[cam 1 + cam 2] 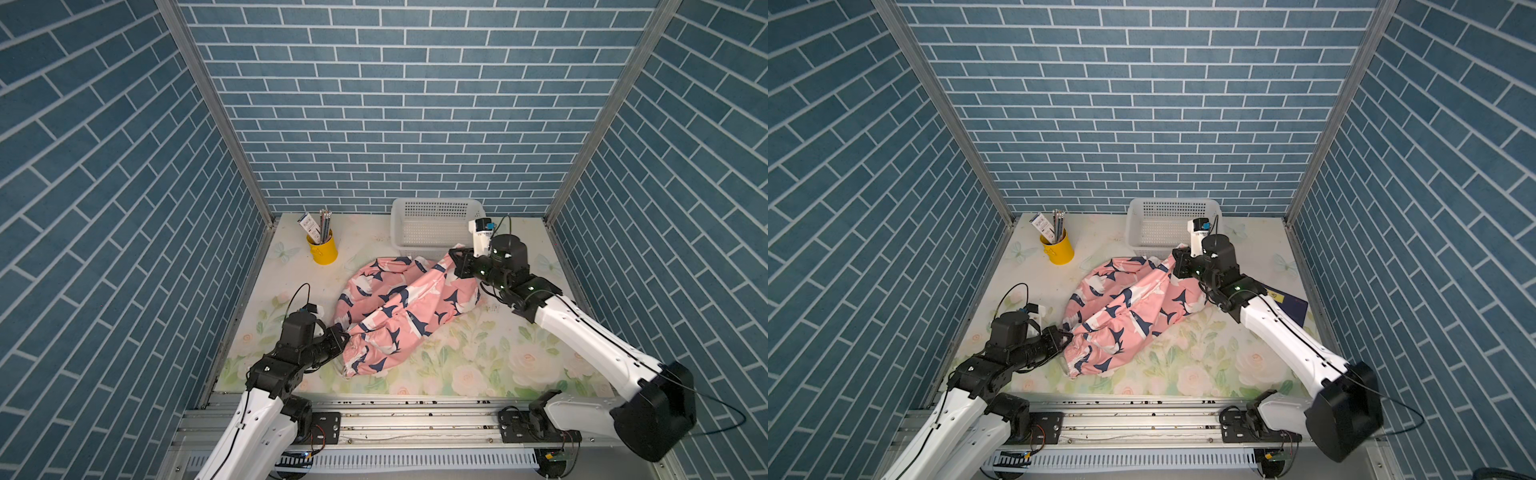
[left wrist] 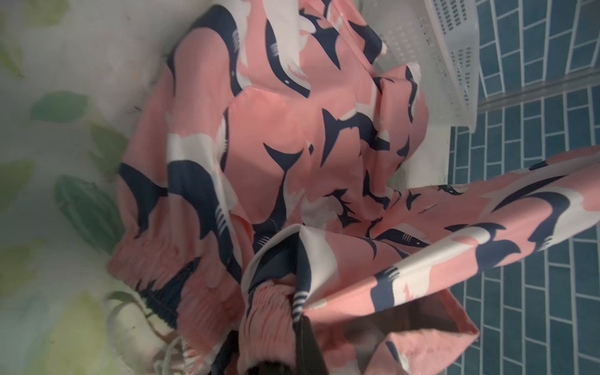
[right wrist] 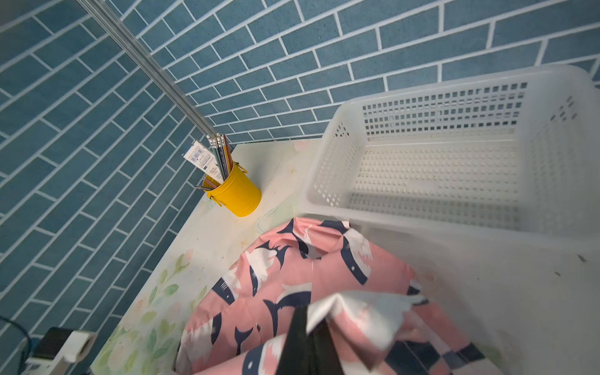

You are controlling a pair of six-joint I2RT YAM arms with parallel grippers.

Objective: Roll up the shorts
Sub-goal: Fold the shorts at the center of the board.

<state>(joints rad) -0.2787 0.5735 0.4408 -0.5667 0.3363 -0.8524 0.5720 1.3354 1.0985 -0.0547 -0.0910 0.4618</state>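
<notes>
**Shorts held at both ends in front of the basket**

The shorts point(image 1: 399, 307) lie bunched on the desk point(image 1: 498, 357), directly in front of the white basket point(image 1: 436, 206). They run from the basket's front wall diagonally away toward its front left. The right tool point(image 1: 455, 259) is clamped on a fabric edge at the basket's front right corner and holds it raised off the desk. The left tool point(image 1: 343, 335) is clamped on the gathered waistband at the end of the shorts farthest from the basket.

The basket's back stands close against the blue brick wall point(image 1: 374, 124). To its right, a narrow strip of desk runs to the side wall. To its left, bare desk separates it from a yellow cup point(image 1: 322, 251). Farther in front of the basket, past the shorts, a broad band of floral desk lies open. In a top view, a dark blue flat thing point(image 1: 1287, 305) lies to the basket's front right, partly under the right arm.

The inside of the basket shows its perforated floor. The yellow cup holds pencils point(image 1: 325, 222) and a white barcoded packet point(image 1: 309, 226), which stand above its rim.
</notes>
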